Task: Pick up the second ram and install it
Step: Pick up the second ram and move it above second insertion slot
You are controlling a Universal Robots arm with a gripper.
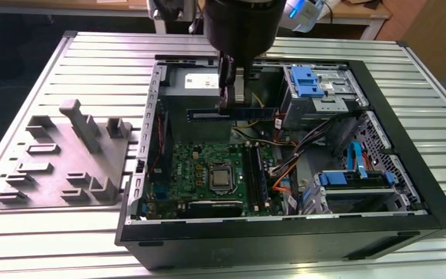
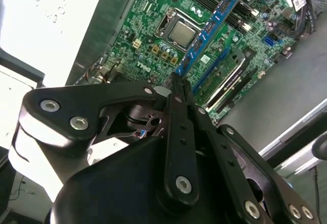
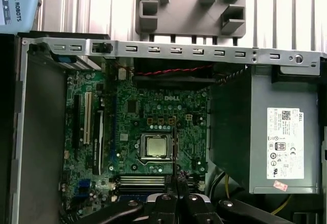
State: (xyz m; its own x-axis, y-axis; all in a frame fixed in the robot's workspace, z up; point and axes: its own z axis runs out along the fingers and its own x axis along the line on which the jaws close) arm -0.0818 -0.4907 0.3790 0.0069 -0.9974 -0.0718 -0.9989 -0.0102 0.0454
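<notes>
Gripper [image 1: 225, 102] is clenching the middle of the second ram [image 1: 237, 113], holding it in the air above the motherboard [image 1: 188, 165]. My judgement: it needs levelling and squaring with the motherboard's memory slots [image 1: 252, 174].

- second ram [image 2: 209, 28]: blue strip with a row of black chips.
- fingers [image 2: 179, 132]: matt black, silver screw heads.
- motherboard [image 3: 153, 112]: green, with black slots and a silver processor [image 3: 156, 146].
- tray [image 1: 60, 157]: plain grey.
- table [image 1: 45, 238]: pale silver, striped by long grooves.
- computer case [image 1: 285, 235]: black outside, grey metal inside.
- drive latches [image 1: 304, 81]: bright blue.
- power supply [image 3: 294, 94]: grey, with 1 white label [image 3: 285, 142].
</notes>
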